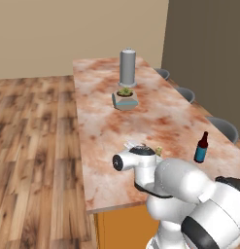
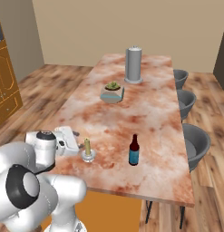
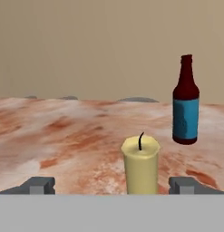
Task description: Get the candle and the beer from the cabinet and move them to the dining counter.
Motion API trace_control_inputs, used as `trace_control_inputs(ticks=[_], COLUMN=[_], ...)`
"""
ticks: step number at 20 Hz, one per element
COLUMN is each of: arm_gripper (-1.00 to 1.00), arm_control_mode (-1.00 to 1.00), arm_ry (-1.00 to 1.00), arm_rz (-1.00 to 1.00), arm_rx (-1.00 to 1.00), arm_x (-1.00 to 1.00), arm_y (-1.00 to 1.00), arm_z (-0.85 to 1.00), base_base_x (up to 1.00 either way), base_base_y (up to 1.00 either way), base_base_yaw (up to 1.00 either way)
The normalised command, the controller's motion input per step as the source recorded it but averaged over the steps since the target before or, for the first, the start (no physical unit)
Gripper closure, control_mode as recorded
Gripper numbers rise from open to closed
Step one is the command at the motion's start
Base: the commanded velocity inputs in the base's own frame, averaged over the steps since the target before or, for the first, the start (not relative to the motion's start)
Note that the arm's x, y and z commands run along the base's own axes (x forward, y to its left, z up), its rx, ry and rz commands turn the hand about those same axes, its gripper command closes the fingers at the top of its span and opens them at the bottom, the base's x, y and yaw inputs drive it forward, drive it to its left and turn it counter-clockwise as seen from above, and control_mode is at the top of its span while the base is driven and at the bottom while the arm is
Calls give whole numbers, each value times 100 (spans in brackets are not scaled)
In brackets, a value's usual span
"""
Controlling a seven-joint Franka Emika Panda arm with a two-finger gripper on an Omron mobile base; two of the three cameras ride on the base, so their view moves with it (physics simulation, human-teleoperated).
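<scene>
Right before me, my fingers (image 3: 41, 185) stand wide apart, the candle (image 3: 140, 164) upright between them on the dining counter (image 2: 149, 113), released. Beyond it the beer (image 3: 185, 100) stands on the same top. Both look delivered; I judge only backing away remains.

The long bench (image 2: 149, 113), topped in mottled reddish-beige marble on an orange base, carries four things. A tall grey cylinder (image 2: 133, 64) stands upright toward the far end; nearer, a small plant in a pale pot (image 2: 113, 93) sits around mid-length. At the near end the candle (image 2: 87, 148) stands on its whitish dish, with the beer (image 2: 134, 151) upright just beside it, the two apart
</scene>
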Motion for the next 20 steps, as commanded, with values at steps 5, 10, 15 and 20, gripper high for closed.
trace_control_inputs(ticks=[5, 10, 15, 20], arm_gripper=[-100, -100, -100, -100], arm_control_mode=[-100, -100, -100, -100], arm_ry=[-4, 11, 14, 12], arm_rz=[-2, -2, 0, 0], arm_rx=[6, 9, 4, 0], arm_x=[-39, -46, -50, -52], arm_y=[2, 0, -6, -16], arm_z=[13, 31, 35, 36], base_base_x=[0, 0, 0, 0], base_base_y=[0, 0, 0, 0], base_base_yaw=[0, 0, 0, 0])
